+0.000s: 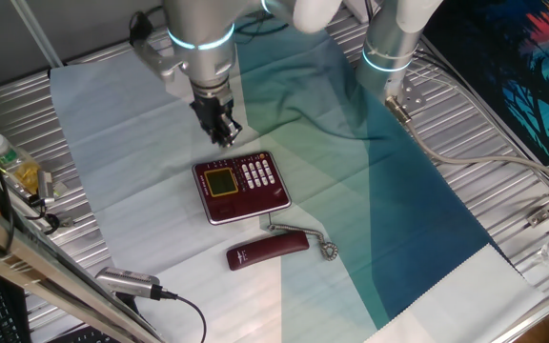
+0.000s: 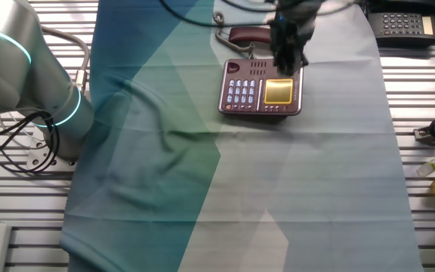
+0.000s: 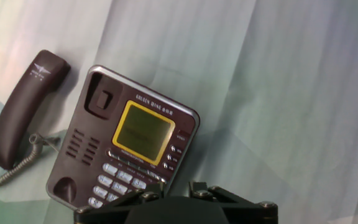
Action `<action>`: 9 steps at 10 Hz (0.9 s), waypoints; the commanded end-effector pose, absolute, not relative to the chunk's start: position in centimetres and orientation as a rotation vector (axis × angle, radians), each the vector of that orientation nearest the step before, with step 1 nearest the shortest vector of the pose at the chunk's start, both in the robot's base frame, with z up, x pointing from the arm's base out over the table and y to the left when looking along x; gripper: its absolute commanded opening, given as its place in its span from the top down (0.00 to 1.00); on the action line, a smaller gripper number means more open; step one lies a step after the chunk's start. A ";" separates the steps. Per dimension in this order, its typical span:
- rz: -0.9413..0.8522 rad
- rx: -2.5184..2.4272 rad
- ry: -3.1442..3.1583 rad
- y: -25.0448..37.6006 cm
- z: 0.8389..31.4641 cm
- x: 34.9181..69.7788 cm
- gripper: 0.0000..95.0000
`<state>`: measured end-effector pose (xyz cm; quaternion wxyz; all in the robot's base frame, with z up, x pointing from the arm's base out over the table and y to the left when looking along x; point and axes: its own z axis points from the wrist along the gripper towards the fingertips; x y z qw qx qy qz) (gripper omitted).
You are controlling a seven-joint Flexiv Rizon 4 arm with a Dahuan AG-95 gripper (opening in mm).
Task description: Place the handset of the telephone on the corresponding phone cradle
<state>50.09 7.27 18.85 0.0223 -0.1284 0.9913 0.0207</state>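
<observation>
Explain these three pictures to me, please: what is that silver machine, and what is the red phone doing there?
The silver machine is a robot arm with a gripper whose two jaws are for grasping. Two pictures come from fixed cameras on different sides of the table; the third is from a camera on the hand, looking down along the jaws. On the blue-green cloth sits the telephone, and its handset lies off the phone cradle, beside the base, joined by a coiled cord. The gripper hangs above the phone's far edge and holds nothing; whether it is open is unclear.
</observation>
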 end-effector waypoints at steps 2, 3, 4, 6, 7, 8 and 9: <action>0.072 -0.361 3.100 9.1 19.6 51.6 0.80; 0.071 -0.345 3.105 10.1 19.8 52.3 0.80; 0.076 -0.334 3.102 11.2 19.6 53.1 0.80; 0.091 -0.343 3.090 12.7 18.8 54.2 0.80; 0.099 -0.351 3.086 13.0 18.4 54.3 0.80; 0.099 -0.351 3.090 13.1 18.1 54.3 0.80; 0.093 -0.347 3.092 13.2 17.9 54.4 0.80</action>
